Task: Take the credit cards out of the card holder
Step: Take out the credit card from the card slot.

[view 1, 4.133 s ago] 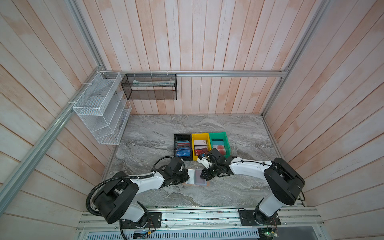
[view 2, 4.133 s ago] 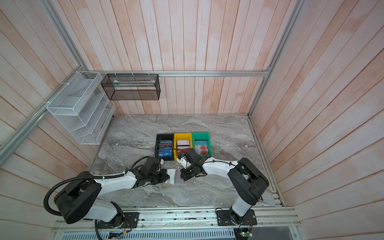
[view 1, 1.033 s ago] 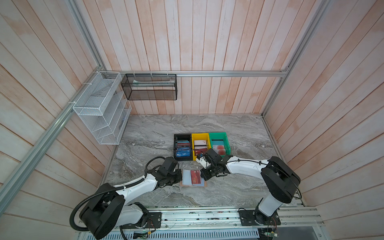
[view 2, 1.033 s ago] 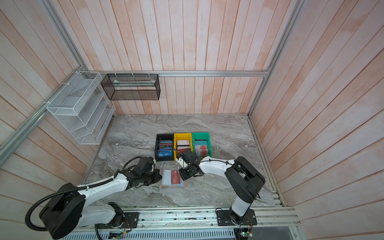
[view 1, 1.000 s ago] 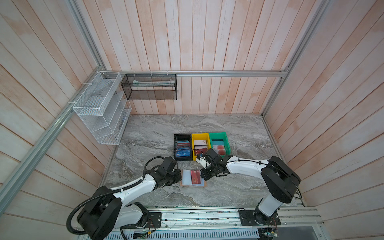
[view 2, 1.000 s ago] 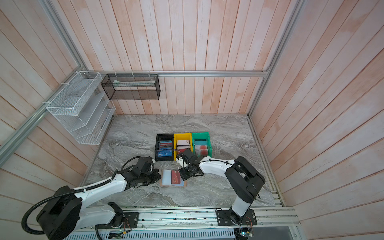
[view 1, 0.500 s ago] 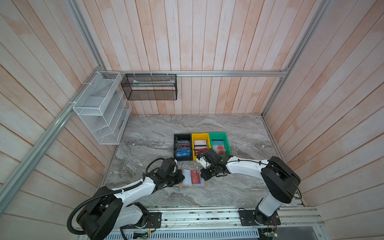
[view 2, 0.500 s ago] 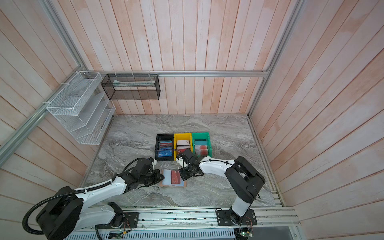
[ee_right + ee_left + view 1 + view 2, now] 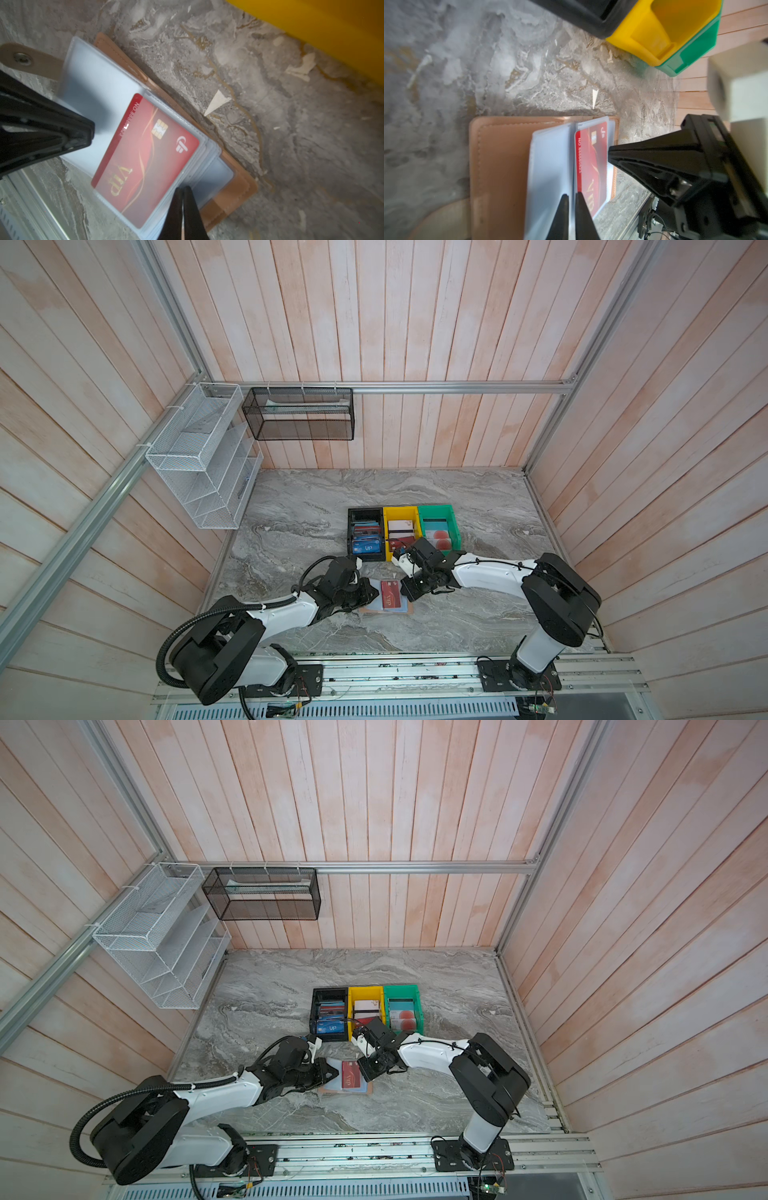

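The tan card holder lies open on the marble near the front edge, its clear sleeves fanned out. One of the credit cards, red and lettered VIP, sits inside a sleeve. No other card shows in the holder. My left gripper hovers over the sleeves' fold, its jaws a narrow slit apart with nothing held. My right gripper is shut, its tips on the sleeves' outer edge beside the card.
Just behind the holder stand a black bin, a yellow bin and a green bin, all holding cards. A white wire rack and a black mesh basket hang on the walls. A pale chip lies beside the holder.
Since four seconds ago the sleeves have been turned, so the red card now shows. In the last second the left jaws have parted slightly. The right arm has stayed put.
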`<action>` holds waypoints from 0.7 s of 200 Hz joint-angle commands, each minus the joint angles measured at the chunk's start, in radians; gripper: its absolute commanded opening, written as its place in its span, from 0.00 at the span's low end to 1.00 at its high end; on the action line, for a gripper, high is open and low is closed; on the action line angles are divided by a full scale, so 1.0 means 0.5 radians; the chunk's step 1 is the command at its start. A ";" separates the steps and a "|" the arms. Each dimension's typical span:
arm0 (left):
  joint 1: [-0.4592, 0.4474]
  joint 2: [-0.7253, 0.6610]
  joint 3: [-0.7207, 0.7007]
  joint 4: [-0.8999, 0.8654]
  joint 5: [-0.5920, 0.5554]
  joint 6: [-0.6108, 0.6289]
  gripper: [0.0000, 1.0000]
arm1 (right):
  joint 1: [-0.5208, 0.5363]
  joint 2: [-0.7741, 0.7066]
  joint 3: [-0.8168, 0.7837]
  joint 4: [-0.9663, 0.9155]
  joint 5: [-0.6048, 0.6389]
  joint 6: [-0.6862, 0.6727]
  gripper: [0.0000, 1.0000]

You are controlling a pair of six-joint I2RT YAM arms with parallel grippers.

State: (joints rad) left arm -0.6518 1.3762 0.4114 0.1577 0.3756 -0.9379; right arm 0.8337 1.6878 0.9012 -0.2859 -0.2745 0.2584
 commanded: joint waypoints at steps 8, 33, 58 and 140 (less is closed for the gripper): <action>-0.016 0.045 -0.037 0.152 0.050 -0.039 0.12 | 0.018 0.025 -0.069 -0.085 0.012 -0.014 0.08; -0.016 0.022 -0.039 0.145 0.050 -0.033 0.13 | 0.019 0.030 -0.072 -0.085 0.011 -0.014 0.08; -0.016 0.003 -0.054 0.178 0.062 -0.044 0.13 | 0.019 0.037 -0.072 -0.084 0.009 -0.014 0.08; -0.031 0.184 -0.035 0.331 0.102 -0.072 0.13 | 0.019 0.048 -0.063 -0.092 0.011 -0.023 0.08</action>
State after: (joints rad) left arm -0.6605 1.4467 0.3939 0.2813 0.4118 -0.9695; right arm 0.8337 1.6867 0.8974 -0.2802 -0.2745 0.2584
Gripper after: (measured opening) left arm 0.130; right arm 0.077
